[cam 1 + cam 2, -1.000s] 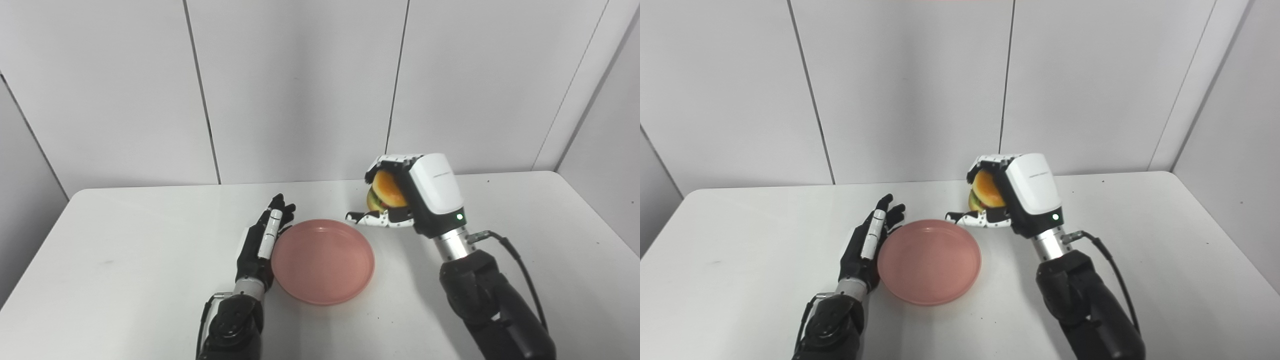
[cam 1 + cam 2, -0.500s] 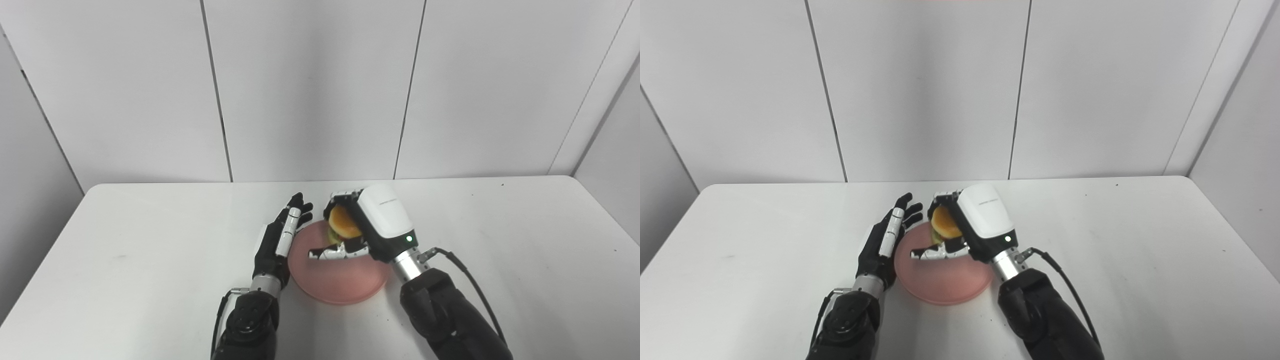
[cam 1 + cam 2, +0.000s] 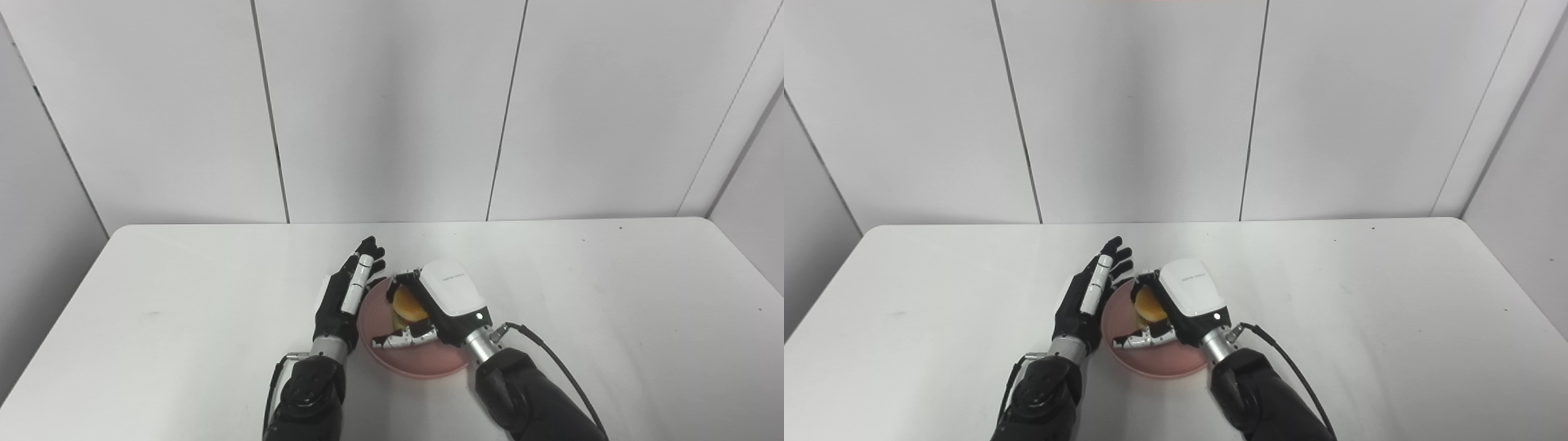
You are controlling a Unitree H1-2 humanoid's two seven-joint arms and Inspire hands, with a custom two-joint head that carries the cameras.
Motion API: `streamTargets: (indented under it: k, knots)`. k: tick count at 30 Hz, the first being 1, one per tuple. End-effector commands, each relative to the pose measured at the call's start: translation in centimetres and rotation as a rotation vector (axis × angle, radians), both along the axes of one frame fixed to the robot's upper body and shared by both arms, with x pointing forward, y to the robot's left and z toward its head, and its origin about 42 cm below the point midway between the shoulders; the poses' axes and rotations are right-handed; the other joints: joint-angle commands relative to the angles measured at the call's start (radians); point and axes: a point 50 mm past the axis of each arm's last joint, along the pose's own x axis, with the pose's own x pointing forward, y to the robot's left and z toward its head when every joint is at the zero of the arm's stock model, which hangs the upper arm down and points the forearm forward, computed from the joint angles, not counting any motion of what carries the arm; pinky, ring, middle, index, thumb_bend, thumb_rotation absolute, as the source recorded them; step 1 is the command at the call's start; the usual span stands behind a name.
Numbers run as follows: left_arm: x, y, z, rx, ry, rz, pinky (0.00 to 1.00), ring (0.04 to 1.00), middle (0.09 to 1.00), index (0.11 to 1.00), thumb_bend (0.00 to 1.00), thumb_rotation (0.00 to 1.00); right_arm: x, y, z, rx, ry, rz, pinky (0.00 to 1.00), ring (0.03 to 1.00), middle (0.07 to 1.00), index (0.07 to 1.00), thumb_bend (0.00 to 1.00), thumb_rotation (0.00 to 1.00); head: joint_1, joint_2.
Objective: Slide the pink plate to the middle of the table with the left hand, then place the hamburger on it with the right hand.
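The hamburger (image 3: 408, 304) sits low over the pink plate (image 3: 429, 362), tilted on its side, with the right hand's (image 3: 442, 303) fingers (image 3: 405, 277) curled over its top bun and the thumb reaching beneath it; whether its bottom already touches the plate is hidden by the hand. A second ago the burger was held high, off to the right of the plate, and half a second ago it hung above the plate's far part; now it has come down well inside the rim. The plate lies near the middle of the white worktop (image 3: 153, 294), toward the near edge. The left hand (image 3: 1088, 296) stands on edge against the plate's left rim, its fingers straight, slightly spread and holding nothing, much as before.
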Motion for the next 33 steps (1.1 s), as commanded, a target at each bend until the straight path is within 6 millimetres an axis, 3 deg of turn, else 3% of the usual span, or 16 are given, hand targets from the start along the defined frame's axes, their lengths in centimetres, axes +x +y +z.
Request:
streamTargets:
  k: [1, 6, 8, 9, 11, 13, 18, 26, 33]
  knots:
    - [-0.5, 0.0, -1.7, -0.004, 0.087, -0.009, 0.80, 0.891, 0.875, 0.869, 0.73, 0.84, 1.2, 0.8, 2.8, 0.023, -0.096, 0.038, 0.26, 0.326, 0.398, 0.435, 0.66, 0.54, 0.001, 0.000]
    - [-0.5, 0.3, -1.6, -0.005, 0.078, -0.018, 0.80, 0.887, 0.848, 0.872, 0.73, 0.86, 1.2, 0.1, 2.3, -0.030, -0.096, 0.027, 0.32, 0.383, 0.458, 0.500, 0.62, 0.57, -0.004, -0.001]
    - [-0.5, 0.4, -1.5, -0.005, 0.078, -0.020, 0.81, 0.890, 0.854, 0.872, 0.73, 0.86, 1.2, -0.1, 2.1, -0.039, -0.099, 0.028, 0.38, 0.454, 0.534, 0.558, 0.60, 0.71, -0.005, -0.001]
    - [-0.5, 0.4, -1.5, -0.002, 0.077, -0.021, 0.81, 0.898, 0.868, 0.870, 0.73, 0.87, 1.2, -0.2, 2.1, -0.039, -0.098, 0.031, 0.45, 0.525, 0.592, 0.597, 0.61, 0.83, -0.006, -0.001]
    - [-0.5, 0.5, -1.5, 0.006, 0.074, -0.021, 0.81, 0.901, 0.873, 0.869, 0.73, 0.87, 1.1, -0.3, 2.1, -0.037, -0.102, 0.037, 0.47, 0.550, 0.612, 0.611, 0.62, 0.88, -0.007, -0.002]
    - [-0.5, 0.6, -1.5, 0.014, 0.072, -0.020, 0.80, 0.889, 0.860, 0.873, 0.72, 0.88, 1.0, -0.5, 2.3, -0.027, -0.111, 0.048, 0.56, 0.622, 0.662, 0.653, 0.66, 0.97, -0.008, -0.001]
    - [-0.7, 0.6, -1.3, 0.015, 0.069, -0.016, 0.79, 0.864, 0.823, 0.867, 0.72, 0.88, 0.5, -0.7, 3.3, 0.004, -0.142, 0.075, 0.61, 0.686, 0.731, 0.717, 0.74, 1.00, -0.010, 0.001]
    - [-0.8, 0.5, -1.2, -0.016, 0.078, -0.015, 0.84, 0.877, 0.846, 0.869, 0.72, 0.86, -0.5, -1.0, 5.5, 0.056, -0.223, 0.089, 0.61, 0.690, 0.743, 0.731, 0.80, 1.00, -0.010, 0.005]
    - [-0.6, 0.9, -1.2, 0.014, 0.068, -0.001, 0.84, 0.876, 0.827, 0.869, 0.74, 0.88, -1.5, -2.1, 7.4, 0.275, -0.261, 0.084, 0.59, 0.687, 0.737, 0.716, 0.84, 1.00, -0.016, -0.004]
